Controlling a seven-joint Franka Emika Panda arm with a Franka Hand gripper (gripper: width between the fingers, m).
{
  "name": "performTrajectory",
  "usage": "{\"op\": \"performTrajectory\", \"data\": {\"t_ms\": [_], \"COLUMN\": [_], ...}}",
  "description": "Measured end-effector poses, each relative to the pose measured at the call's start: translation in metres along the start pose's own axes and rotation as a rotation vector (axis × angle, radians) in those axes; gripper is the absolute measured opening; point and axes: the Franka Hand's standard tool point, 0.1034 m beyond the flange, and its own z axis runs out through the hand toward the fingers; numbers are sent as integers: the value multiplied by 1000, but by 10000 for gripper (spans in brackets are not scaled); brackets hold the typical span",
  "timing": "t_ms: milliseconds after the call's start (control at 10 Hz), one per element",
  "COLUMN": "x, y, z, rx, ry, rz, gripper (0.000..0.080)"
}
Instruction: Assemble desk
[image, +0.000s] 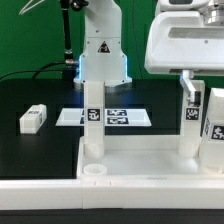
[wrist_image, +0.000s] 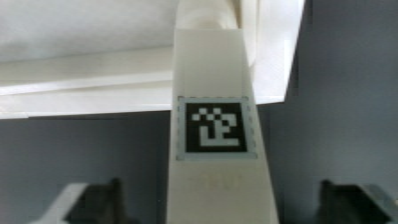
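The white desk tabletop (image: 140, 165) lies across the front, rim up, with a round socket (image: 95, 171) free at its near left corner. One tagged leg (image: 93, 115) stands upright at its far left corner. A second leg (image: 190, 120) stands upright at the far right, behind my gripper (image: 189, 90). In the wrist view a third leg (wrist_image: 217, 130), at the near right, runs up the middle between my fingers (wrist_image: 98, 200), with a gap on each side. My gripper (wrist_image: 219, 205) is open around it. This third leg (image: 213, 115) shows at the exterior view's right edge. A fourth (image: 33, 119) lies loose on the black table.
The marker board (image: 128, 117) lies flat on the black table behind the tabletop. The arm's white base (image: 101, 55) stands at the back, with a black cable to the exterior view's left of it.
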Motion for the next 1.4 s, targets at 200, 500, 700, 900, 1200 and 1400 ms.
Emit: {"op": "performTrajectory", "data": {"t_ms": [200, 500, 700, 900, 1200, 1400], "x": [0, 0, 4, 22, 30, 42], "y": [0, 0, 4, 18, 28, 31], "z": [0, 0, -6, -23, -23, -26], "rx": [0, 0, -3, -3, -31, -74], "ry": [0, 0, -20, -67, -173, -343], "rz": [-1, -2, -36, -46, -30, -9], "gripper": [619, 648, 649, 649, 649, 649]}}
